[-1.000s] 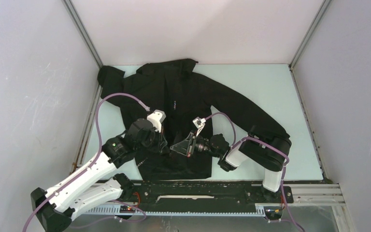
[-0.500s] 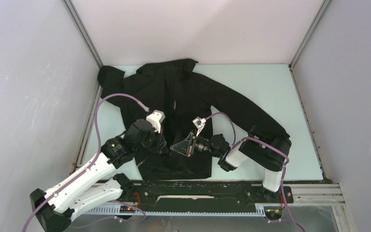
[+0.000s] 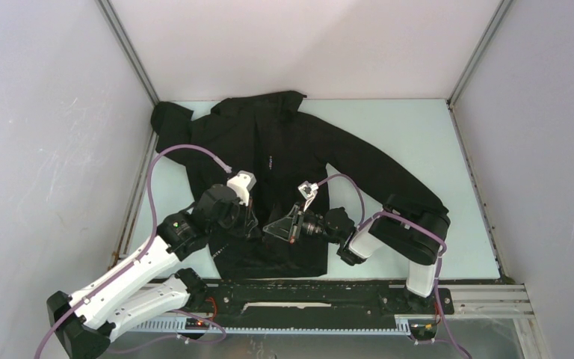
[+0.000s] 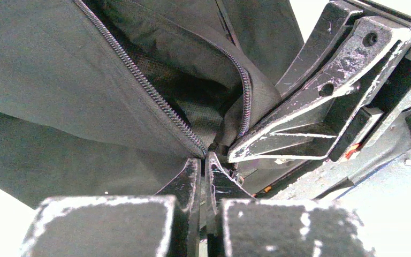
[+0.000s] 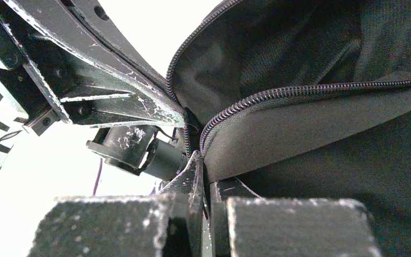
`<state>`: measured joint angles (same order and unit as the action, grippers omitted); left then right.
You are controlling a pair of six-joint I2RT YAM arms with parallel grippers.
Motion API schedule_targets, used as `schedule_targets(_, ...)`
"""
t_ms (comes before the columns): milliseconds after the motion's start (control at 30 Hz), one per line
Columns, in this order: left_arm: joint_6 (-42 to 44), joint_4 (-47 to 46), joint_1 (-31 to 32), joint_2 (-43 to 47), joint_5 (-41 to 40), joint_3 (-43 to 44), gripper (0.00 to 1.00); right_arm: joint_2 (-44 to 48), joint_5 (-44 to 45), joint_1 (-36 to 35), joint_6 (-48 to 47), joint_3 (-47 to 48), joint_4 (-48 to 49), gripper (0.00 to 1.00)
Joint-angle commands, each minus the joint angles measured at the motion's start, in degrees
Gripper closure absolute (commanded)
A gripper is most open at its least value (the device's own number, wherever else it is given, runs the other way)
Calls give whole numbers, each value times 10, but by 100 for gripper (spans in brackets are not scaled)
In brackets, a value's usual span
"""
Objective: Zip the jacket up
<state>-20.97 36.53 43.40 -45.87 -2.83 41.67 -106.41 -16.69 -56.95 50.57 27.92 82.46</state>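
The black jacket [image 3: 291, 149] lies spread face up on the pale table, collar at the far side. Its front zipper is open at the hem, and the two tooth rows [image 4: 155, 101] spread apart above the jaws. My left gripper [image 3: 254, 223] is shut on the jacket's zipper end at the hem [image 4: 203, 160]. My right gripper [image 3: 275, 228] is shut on the facing jacket edge just beside it [image 5: 204, 163]. The zipper teeth [image 5: 299, 91] curve away to the right. Each gripper's fingers show in the other's wrist view. The slider is hidden.
Grey enclosure walls stand on the left, back and right. The pale green table [image 3: 418, 134] shows to the right of the jacket. A black rail [image 3: 314, 292] runs along the near edge by the arm bases. Purple cables [image 3: 187, 149] loop over both arms.
My left gripper has not moved. The right arm and the jacket look unchanged.
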Motion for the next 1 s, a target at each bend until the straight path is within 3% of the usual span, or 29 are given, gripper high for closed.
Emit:
schedule_targets(0, 3, -21, 8, -2, 7, -9, 100, -6, 1, -3, -11, 12, 41, 100)
schedule_targets(967, -2, -23, 29, -17, 2, -11, 100, -3, 29, -1, 33, 29, 45, 100)
